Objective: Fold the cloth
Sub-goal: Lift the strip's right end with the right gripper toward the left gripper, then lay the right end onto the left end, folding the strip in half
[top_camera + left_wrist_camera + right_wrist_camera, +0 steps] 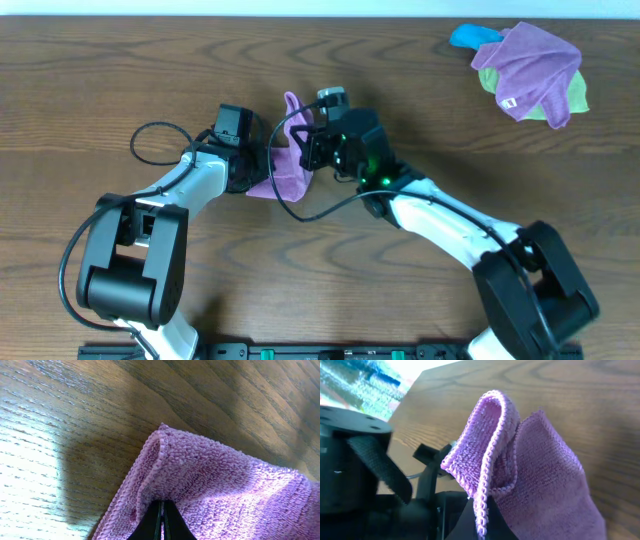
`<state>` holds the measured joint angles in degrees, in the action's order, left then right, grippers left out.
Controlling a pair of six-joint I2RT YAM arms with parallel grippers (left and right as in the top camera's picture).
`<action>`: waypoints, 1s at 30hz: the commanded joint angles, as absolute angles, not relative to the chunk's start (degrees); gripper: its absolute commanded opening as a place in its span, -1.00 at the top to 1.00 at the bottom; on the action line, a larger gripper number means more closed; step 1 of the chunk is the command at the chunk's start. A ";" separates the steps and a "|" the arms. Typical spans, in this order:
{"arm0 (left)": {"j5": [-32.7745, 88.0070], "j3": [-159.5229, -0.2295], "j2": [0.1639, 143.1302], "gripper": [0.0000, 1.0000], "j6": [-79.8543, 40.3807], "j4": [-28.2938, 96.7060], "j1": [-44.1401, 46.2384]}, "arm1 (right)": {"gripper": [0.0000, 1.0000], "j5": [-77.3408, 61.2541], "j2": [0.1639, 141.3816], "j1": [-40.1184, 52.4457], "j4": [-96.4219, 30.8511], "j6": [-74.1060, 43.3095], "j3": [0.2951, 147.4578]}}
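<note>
A small purple cloth (288,165) hangs bunched between my two grippers at the table's middle. My left gripper (256,168) is shut on the cloth's left side; in the left wrist view the cloth (215,485) lies under the closed fingertips (163,510), with a folded corner pointing up. My right gripper (312,150) is shut on the cloth's edge; in the right wrist view the stitched hem (487,480) runs down between the fingers (482,517) and the cloth stands up in a loop above them.
A pile of cloths lies at the far right back: a purple one (530,65) on top of a green one (572,95) and a blue one (470,37). The left arm's body (355,460) shows close by in the right wrist view.
</note>
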<state>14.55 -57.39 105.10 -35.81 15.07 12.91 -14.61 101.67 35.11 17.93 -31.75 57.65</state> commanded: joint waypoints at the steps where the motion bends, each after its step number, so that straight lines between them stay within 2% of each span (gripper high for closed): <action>1: 12.95 -58.39 104.07 0.89 -34.72 15.57 12.78 | 0.97 -15.27 104.64 36.86 17.12 -30.81 59.02; 14: 13.04 -58.48 98.80 0.88 -34.17 16.29 8.97 | 0.98 -14.13 105.14 38.72 13.82 -29.85 59.05; 30: 9.87 -58.52 91.70 0.89 -30.39 21.80 5.96 | 0.97 -13.56 111.15 40.73 16.95 -30.22 59.05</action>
<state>11.53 -57.39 93.21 -32.03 21.08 6.37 -14.04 109.19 39.66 16.58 -30.55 58.19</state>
